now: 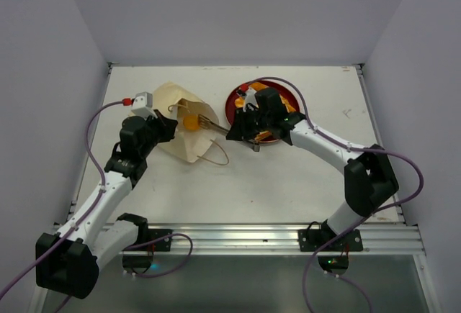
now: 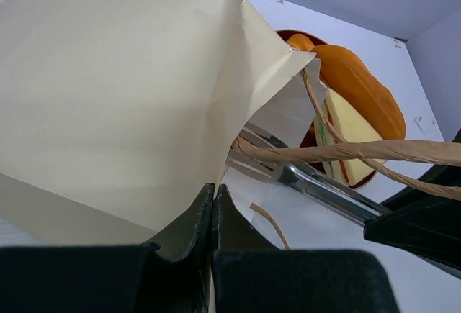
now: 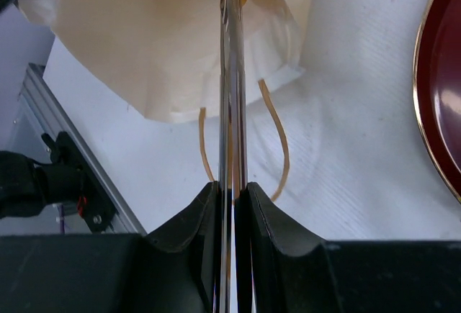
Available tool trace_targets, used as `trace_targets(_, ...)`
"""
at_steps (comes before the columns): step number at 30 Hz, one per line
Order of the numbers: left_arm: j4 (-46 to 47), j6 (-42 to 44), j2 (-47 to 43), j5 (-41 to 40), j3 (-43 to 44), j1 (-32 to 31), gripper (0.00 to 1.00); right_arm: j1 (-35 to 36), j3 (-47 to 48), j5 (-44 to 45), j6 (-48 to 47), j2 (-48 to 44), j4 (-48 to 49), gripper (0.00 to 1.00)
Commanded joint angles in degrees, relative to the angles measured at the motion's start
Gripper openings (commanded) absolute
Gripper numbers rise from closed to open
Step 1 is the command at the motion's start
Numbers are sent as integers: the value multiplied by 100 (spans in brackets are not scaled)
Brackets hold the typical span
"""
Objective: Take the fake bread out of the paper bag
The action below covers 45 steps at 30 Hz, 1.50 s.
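Pinching paper bag [image 2: 108, 97] edge, left gripper [image 2: 215, 199] jaws pressed together on paper; bag lies sideways on table [image 1: 288, 183]. Right gripper [image 3: 232, 192] jaws clamp metal tongs [image 3: 232, 75], tips reaching orange bread piece [image 1: 190, 121] in bag mouth. Long orange roll [image 2: 356, 83], yellow sandwich slice [image 2: 351, 127] on red plate [image 3: 443, 97] beside bag

1. Left gripper [image 2: 215, 198] sits at the bottom of the view, jaws pressed together on the bag's [image 2: 108, 97] lower edge.
2. The cream bag fills the upper left, creased, its mouth facing right.
3. A twisted brown cord [image 2: 346, 151] runs from the mouth out to the right edge.
4. Metal tongs [image 2: 317, 186] come in from the lower right, under the cord, tips at the bag's mouth.
5. Behind, a red plate [image 2: 287, 34] carries the orange roll [image 2: 360, 86], with the pale yellow sandwich slice [image 2: 353, 133] lying against it.
6. White table [image 2: 310, 237] shows below the tongs.
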Motion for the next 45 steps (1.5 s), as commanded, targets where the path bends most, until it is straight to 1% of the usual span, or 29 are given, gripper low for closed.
trace_targets(1, 161, 161, 34, -230, 253, 49, 0, -217, -26, -479, -900, -629, -678, 3)
trace_targets(6, 161, 178, 87, -318, 279, 49, 0, -340, -35, -717, -1648, -1297, -1513, 2)
trace_targets(7, 152, 187, 96, -318, 279, 49, 0, -349, -87, -726, -1824, -1551, -1592, 1)
trace_targets(9, 134, 205, 96, -318, 305, 49, 0, -367, -175, -708, -1974, -1816, -1847, 0)
trace_targets(10, 117, 222, 105, -474, 314, 49, 0, -367, -254, -656, -2097, -2061, -1917, 0)
trace_targets(13, 55, 275, 122, -590, 367, 49, 0, -428, -413, -612, -2264, -2518, -2208, 0)
trace_targets(16, 3, 328, 148, -678, 428, 49, 0, -490, -501, -576, -2361, -2844, -2585, 0)
trace_targets(19, -67, 380, 175, -801, 525, 49, 0, -665, -597, -567, -2361, -3047, -2735, 0)
trace_targets(25, -217, 565, 105, -959, 596, 58, 0, -1464, -633, -822, -2660, -3381, -3017, 0)
trace_targets(26, -235, 583, 87, -977, 596, 49, 0, -1666, -633, -857, -2678, -3390, -3069, 0)
trace_targets(29, -252, 688, -1, -1047, 613, 58, 0, -1983, -606, -910, -2757, -3373, -3149, 0)
trace_targets(30, -461, 714, -18, -1056, 622, 58, 0, -2028, -615, -902, -2774, -3329, -3149, 0)
trace_targets(33, -534, 855, -124, -1056, 622, 58, 0, -2098, -545, -665, -2853, -3136, -3131, 0)
trace_targets(39, -542, 1066, -501, -722, 534, 49, 0, -2098, -221, -374, -2898, -2152, -2710, 0)
trace_targets(40, -586, 1083, -545, -679, 525, 58, 0, -2098, -150, -331, -2898, -1864, -2674, 0)
trace_targets(45, -779, 1215, -817, -582, 508, 49, 0, -2081, 149, -172, -2906, -1211, -2367, 0)
